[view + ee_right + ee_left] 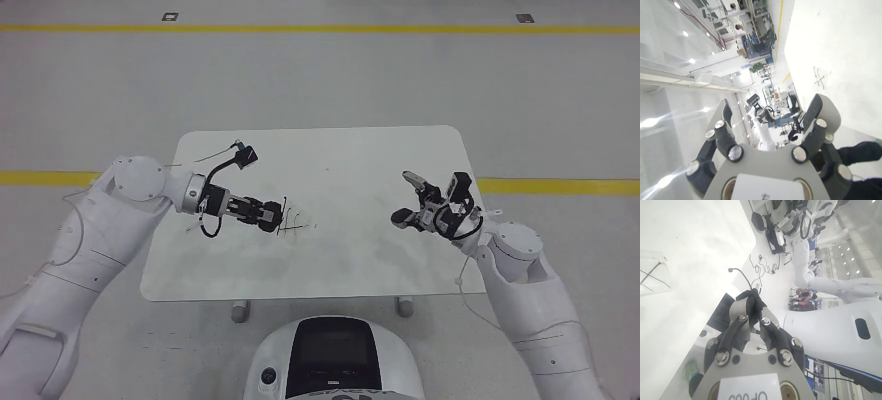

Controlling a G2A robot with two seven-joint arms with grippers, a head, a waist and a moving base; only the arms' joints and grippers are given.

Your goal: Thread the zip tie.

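Your left gripper (753,296) was pinched shut on a black zip tie (743,276). It gripped the strap partway along, so one part curved away from the fingertips, with the small square head at the free end in the air. In the top view that gripper was over the left-centre of the white table (360,265), just beside a few loose zip ties (297,226) that lay crossed over one another flat on the tabletop. The gripper was well above the surface, not touching it. Your right gripper (772,104) was well apart from them over the right side of the table, its jaws spread wide with nothing between them, pointing across toward the loose ties.
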